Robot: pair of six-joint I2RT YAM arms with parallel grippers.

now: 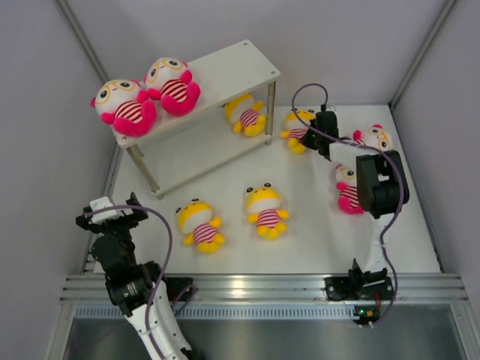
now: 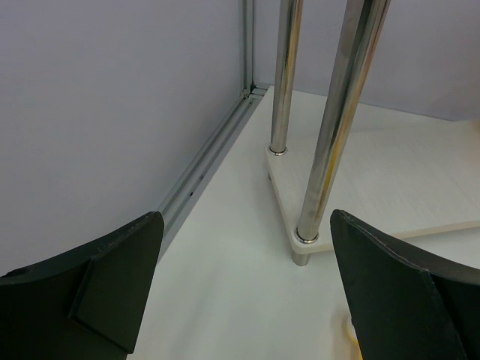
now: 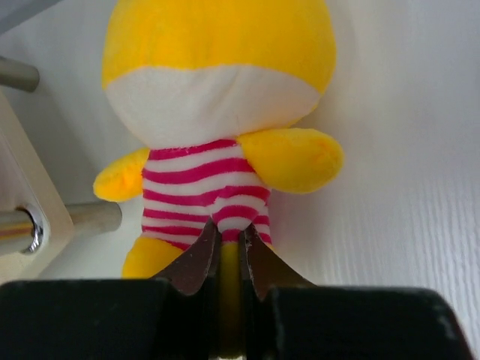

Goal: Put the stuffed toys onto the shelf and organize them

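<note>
Pick under way: the right gripper (image 3: 229,244) pinches the striped belly of a yellow toy (image 3: 217,97) lying, apparently unlifted, on the desk (image 1: 315,240) beside the shelf (image 1: 225,75), so next it needs raising onto a tier, while the left gripper (image 2: 244,225) hangs spread apart, empty

A white surface (image 1: 315,240) is carrying the shelf (image 1: 232,67) at far left. A left yellow toy (image 1: 199,225) and a middle yellow toy (image 1: 265,210) are lying face-up near the front. A third yellow toy (image 1: 295,131) is lying off the shelf's right end, and a near pink toy (image 1: 346,196) and a far pink toy (image 1: 375,139) are lying at right.

Bright, even light; soft shadows beside the stuffed toys (image 1: 266,210); glare on the aluminium rail (image 1: 255,286).
</note>
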